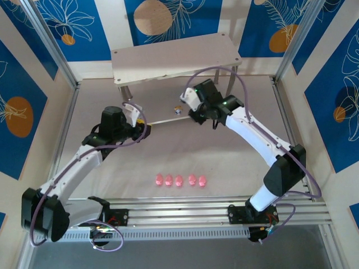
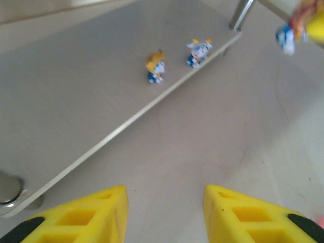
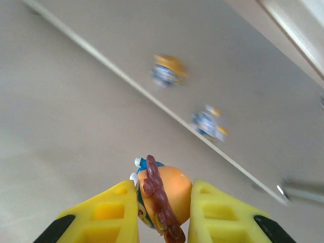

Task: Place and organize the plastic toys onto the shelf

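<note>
My right gripper (image 3: 163,202) is shut on a whitish figurine with an orange top and a brown crest (image 3: 167,195), held above the table just in front of the shelf's lower board (image 3: 243,76). Two more blue-and-white figurines stand near that board's front edge, one orange-topped (image 2: 155,66) and one with small horns (image 2: 198,52). Over the table beside the board's near corner, my left gripper (image 2: 164,202) is open and holds nothing. Five pink pigs (image 1: 179,180) lie in a row near the front of the table. The shelf's pale top board (image 1: 174,56) stands bare at the back.
A slim metal leg (image 2: 238,15) rises at the lower board's far corner, and a round leg foot (image 2: 7,187) sits at its near corner. Both arms reach toward the top board's front edge. Blue patterned walls close in the table's sides and back.
</note>
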{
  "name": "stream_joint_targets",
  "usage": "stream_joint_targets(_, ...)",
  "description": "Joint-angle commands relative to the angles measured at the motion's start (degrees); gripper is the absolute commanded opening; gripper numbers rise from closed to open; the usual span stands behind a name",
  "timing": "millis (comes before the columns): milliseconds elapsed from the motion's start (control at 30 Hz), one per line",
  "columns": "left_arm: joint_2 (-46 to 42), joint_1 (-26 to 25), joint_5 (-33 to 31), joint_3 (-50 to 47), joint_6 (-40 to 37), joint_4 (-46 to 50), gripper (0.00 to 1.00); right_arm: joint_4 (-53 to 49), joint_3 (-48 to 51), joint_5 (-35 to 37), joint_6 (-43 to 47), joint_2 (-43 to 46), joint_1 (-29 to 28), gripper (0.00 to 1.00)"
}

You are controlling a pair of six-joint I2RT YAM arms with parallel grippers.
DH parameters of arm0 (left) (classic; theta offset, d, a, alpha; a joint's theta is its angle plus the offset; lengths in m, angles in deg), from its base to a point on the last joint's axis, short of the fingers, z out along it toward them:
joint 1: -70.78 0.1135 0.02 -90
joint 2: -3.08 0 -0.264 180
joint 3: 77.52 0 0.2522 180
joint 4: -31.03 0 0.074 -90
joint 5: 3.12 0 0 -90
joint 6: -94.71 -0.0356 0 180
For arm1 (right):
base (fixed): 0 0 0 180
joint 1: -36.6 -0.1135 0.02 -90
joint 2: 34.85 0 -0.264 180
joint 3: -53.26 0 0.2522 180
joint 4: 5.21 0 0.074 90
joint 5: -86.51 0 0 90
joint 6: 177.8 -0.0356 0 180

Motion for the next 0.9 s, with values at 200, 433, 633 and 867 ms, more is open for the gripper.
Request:
stream_joint_targets(200,-10.5,6.2,-2.5,0.0,7.4,7.1,0.45,7.3,-0.7,-3.1,9.0,-9.2,-5.8,0.02)
stream_joint_targets(433,-13.2,8.3,-0.4,-1.0,7.6,7.1,0.45,10.1,-5.7,-3.9,11.0,-16.1,-7.0,0.01)
stream_joint_targets(633,-13.5,9.4,1.1,-1.6,7.4,6.7,0.46,8.8,-12.0,-2.1,12.9,-22.3,-7.2,0.01)
stream_joint_targets(867,-14.1,11.0,2.7,-2.3,6.9,6.8,0.46,6.7,-18.3,-0.7,13.9,-28.4,-7.2,0.01)
